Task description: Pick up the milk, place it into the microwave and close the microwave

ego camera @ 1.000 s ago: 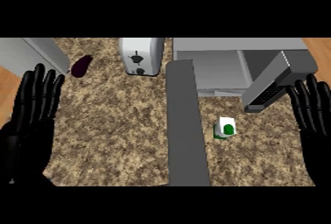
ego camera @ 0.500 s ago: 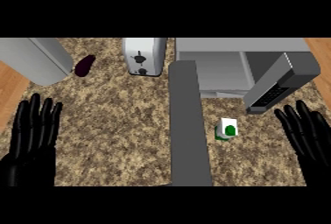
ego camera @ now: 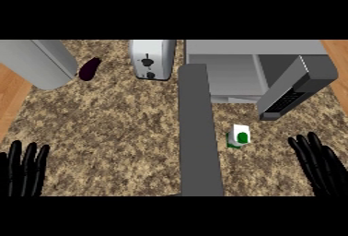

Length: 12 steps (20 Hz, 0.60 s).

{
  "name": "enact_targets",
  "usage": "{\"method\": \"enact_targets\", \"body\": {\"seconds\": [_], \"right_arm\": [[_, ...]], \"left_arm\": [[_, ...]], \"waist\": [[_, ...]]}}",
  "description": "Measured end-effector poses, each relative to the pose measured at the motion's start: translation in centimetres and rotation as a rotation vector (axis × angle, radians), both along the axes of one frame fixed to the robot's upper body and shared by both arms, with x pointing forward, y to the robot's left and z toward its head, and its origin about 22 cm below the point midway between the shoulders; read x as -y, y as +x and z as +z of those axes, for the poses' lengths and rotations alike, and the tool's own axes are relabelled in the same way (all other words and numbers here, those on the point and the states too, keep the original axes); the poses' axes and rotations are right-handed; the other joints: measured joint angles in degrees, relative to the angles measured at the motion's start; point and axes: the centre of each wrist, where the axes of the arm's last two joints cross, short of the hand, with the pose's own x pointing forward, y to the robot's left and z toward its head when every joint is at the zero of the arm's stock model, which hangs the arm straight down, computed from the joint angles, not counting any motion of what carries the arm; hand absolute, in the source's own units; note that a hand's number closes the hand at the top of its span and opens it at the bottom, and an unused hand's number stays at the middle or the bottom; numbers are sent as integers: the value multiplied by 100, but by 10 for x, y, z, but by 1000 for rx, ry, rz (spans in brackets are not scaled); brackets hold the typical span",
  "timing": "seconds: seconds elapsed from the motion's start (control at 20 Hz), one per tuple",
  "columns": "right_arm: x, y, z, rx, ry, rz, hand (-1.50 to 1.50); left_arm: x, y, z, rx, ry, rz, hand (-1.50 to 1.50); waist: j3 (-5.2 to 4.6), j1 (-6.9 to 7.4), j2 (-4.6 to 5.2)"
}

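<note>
The small white milk carton with a green label (ego camera: 240, 136) stands upright on the speckled granite table (ego camera: 122, 129), just in front of the open grey microwave (ego camera: 234, 76) and just right of a long dark grey bar (ego camera: 198, 138) that runs down the middle of the view. Your right black hand (ego camera: 318, 165) sits low at the right edge, fingers straight and spread, holding nothing, well apart from the carton. Your left black hand (ego camera: 24, 169) rests at the lower left, fingers likewise straight and empty.

Watch the microwave's dark keypad panel: it stands to the right, beyond the carton, and a reach from the right could clip it. The carton is narrow and tall, so a sideways brush from spread fingers would likely tip it against the bar. The bar also blocks any approach by the left hand. A silver toaster (ego camera: 152, 64), a dark purple aubergine (ego camera: 89, 69) and a grey curved appliance (ego camera: 37, 62) stand well away and pose little risk.
</note>
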Motion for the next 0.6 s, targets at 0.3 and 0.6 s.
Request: {"method": "enact_targets", "body": {"seconds": [0.3,0.6], "right_arm": [[-10,5,-12,8,-30,-37,-150],[-15,22,-38,-5,-58,-69,-150]], "left_arm": [[-13,-30,0,-6,0,-2,-150],[-20,-47,-8,-3,-3,4,-150]], "waist": [[-2,24,1],[0,39,5]]}}
